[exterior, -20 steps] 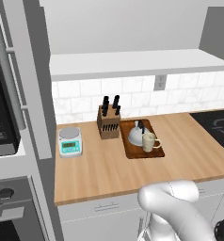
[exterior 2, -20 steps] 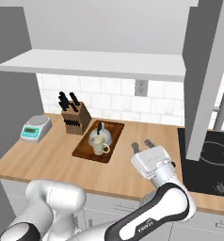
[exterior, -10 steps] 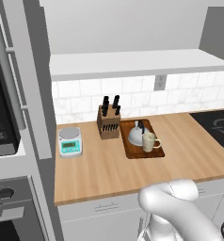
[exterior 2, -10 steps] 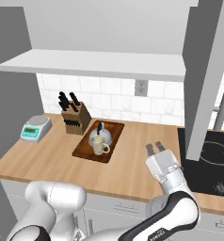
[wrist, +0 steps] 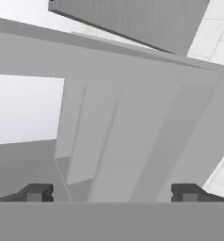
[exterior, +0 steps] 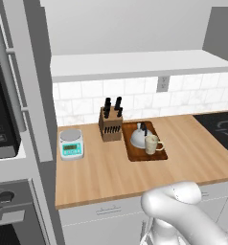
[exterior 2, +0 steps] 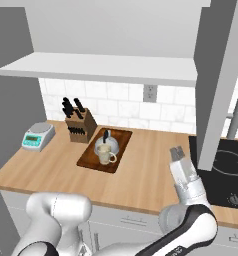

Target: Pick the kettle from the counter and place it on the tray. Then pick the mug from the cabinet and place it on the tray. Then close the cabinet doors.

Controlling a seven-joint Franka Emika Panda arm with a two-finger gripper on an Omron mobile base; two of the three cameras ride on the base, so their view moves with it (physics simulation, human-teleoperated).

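Kettle (exterior: 139,136) and mug (exterior: 151,143) both sit on the tray (exterior: 158,154), well to the left of the gripper (exterior 2: 177,151), the mug touching or just beside the kettle on its nearer side. That tray lies on the counter (exterior: 111,177), just beside a knife block (exterior: 111,125), with a kitchen scale (exterior: 71,143) farther left. The gripper points upward with its fingers spread wide and nothing between them, close below an open cabinet door (exterior 2: 219,85), near a stovetop (exterior 2: 228,175).
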